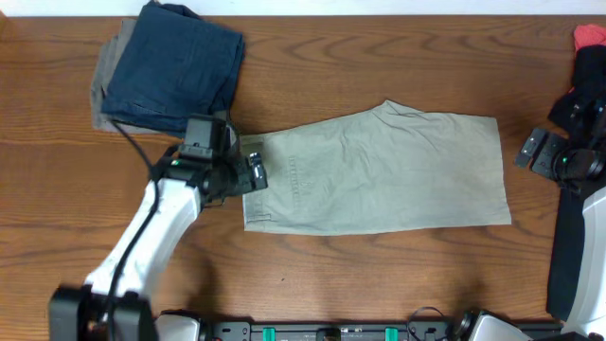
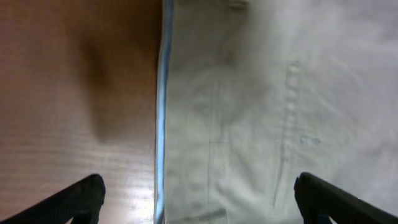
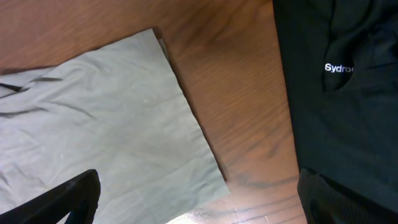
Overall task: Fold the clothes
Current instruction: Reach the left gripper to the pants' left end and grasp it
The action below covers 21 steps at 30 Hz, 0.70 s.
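Well, the khaki-green shorts point(image 1: 388, 170) lie flat mid-table point(image 1: 379, 275). The left gripper point(image 1: 256, 169) hangs over their waistband edge, jaws spread wide. The right gripper point(image 1: 530, 152), also wide and holding nothing, sits just beyond the leg hems.

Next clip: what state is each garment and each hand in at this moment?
khaki shorts: laid flat, folded once leg on leg.
navy garment: folded, stacked on the grey one.
grey garment: folded, under the navy one.
black garment: loose, not neatly folded.
left hand: open, over the shorts' waistband edge, holding nothing.
right hand: open, near the shorts' hem end, holding nothing.
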Available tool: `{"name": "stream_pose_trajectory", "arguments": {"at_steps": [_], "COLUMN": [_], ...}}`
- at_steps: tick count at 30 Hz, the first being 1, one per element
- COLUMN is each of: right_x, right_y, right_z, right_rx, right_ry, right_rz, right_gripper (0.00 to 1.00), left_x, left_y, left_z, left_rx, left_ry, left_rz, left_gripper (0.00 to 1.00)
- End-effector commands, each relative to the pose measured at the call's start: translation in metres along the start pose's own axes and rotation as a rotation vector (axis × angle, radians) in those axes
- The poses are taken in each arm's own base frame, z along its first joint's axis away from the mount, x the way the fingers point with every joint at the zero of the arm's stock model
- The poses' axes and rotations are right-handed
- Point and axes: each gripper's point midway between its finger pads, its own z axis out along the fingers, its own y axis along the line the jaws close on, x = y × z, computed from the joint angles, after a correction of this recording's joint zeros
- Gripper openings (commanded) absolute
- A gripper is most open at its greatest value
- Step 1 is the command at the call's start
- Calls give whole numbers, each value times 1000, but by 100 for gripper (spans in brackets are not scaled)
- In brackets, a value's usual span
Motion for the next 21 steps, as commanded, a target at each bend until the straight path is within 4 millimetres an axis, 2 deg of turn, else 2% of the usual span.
{"name": "stream_pose_trajectory", "arguments": {"at_steps": [1, 7, 14, 21], "right_x": [-4, -4, -4, -4], "right_y": [2, 2, 2, 2], "right_z": [-5, -5, -5, -5], "right_rx": [1, 1, 1, 1], "right_ry": [-18, -18, -18, -18], "right_rz": [-19, -19, -19, -19], "right_gripper": [99, 99, 99, 99], "left_x": [-7, -10, 1, 12], "left_y": [3, 6, 12, -6], "left_z": [16, 38, 56, 62], "left_rx": [-20, -27, -37, 82], "left_ry": [5, 21, 85, 155], "left_rz": [-51, -54, -11, 18], "left_gripper": [98, 98, 98, 98]}}
